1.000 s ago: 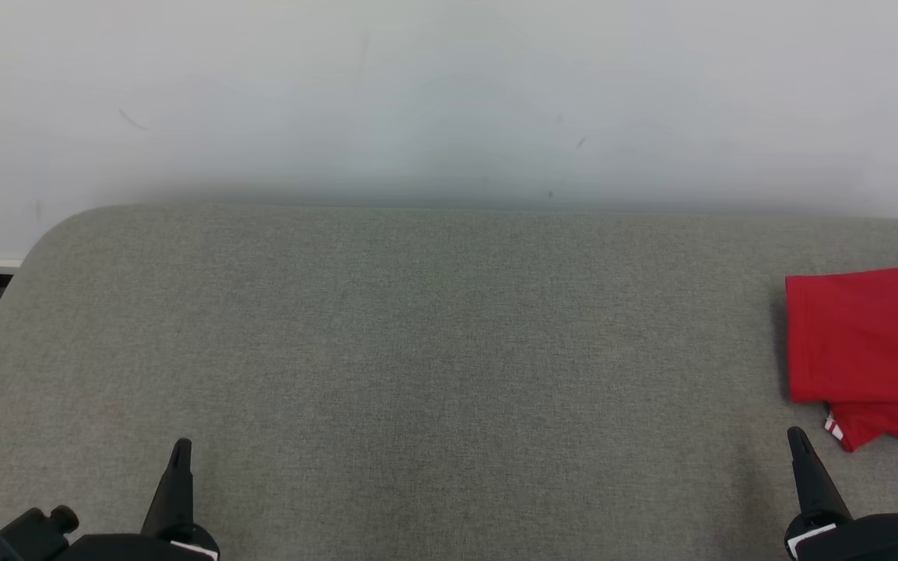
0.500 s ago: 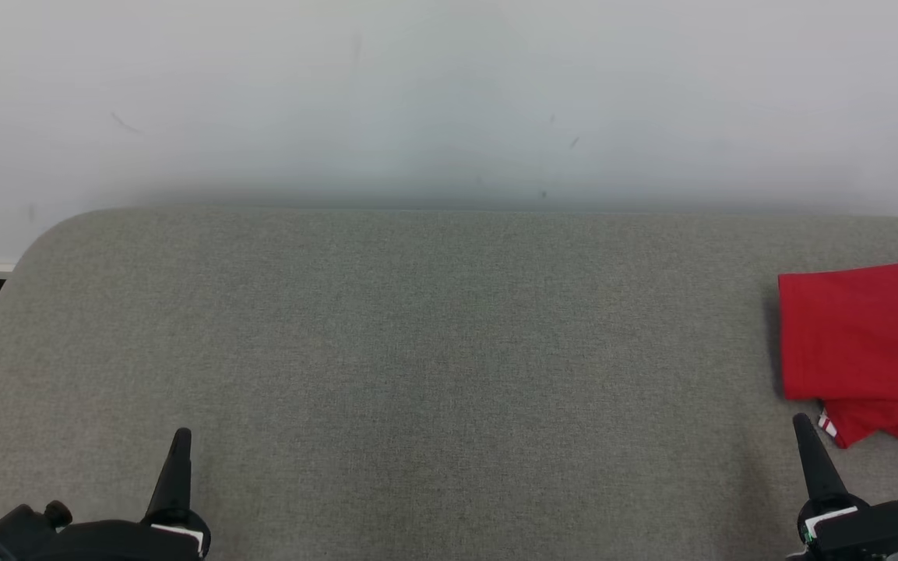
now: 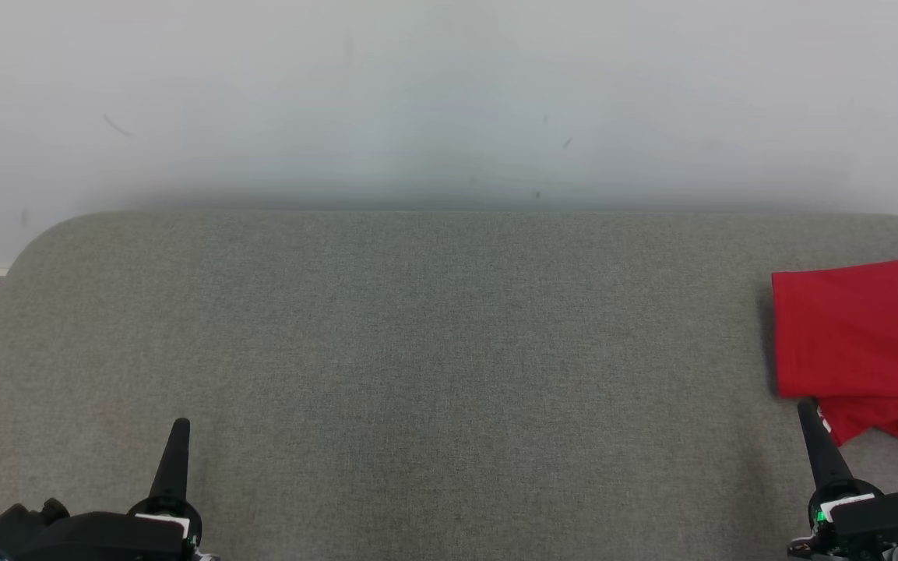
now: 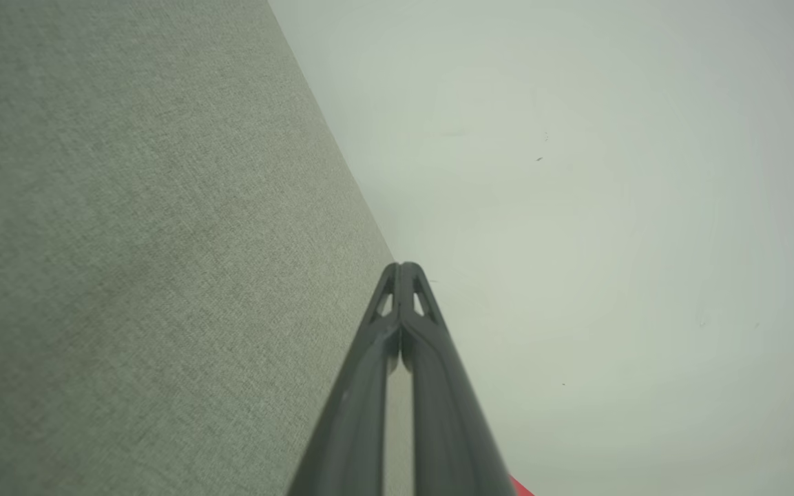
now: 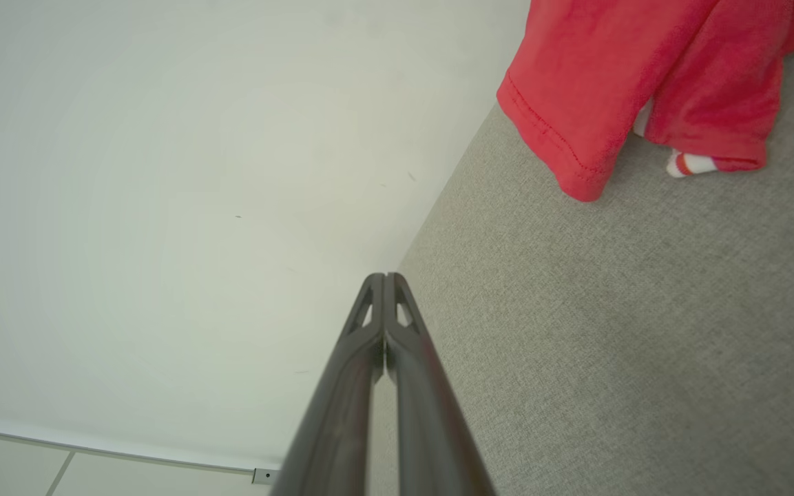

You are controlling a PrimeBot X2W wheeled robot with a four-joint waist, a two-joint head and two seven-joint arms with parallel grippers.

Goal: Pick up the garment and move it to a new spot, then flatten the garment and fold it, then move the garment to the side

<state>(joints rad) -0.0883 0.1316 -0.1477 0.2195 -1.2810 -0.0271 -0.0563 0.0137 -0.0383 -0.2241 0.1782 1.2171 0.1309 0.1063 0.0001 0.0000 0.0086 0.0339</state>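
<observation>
Head view, near edge first. My left gripper (image 3: 178, 428) sat at the lower left of the frame, fingers pressed together, nothing between them. My right gripper (image 3: 807, 411) sat at the lower right, also closed and empty. Both wrist views confirmed this: each pair of fingers met at the tip with no cloth caught.

Beyond them lay the grey fabric surface (image 3: 433, 351), bare across the middle of the frame.

The red garment (image 3: 857, 335) lay at the right edge of the frame, partly cut off by it. It was just beyond my right fingertip and apart from it. Its upper layer looked like a flat folded panel with a straight left edge. A looser bunch of red showed under its near edge. In the right wrist view a small white-and-red trim (image 5: 689, 164) poked out there.

Farthest back stood the pale wall (image 3: 449, 93).

Judgement: the garment read as folded and set to the side, so the last step looked done or nearly so. The next move probably called for no grasp, only keeping both arms clear. If the loose near edge counted as untidy, my right gripper was best placed to tuck it.
</observation>
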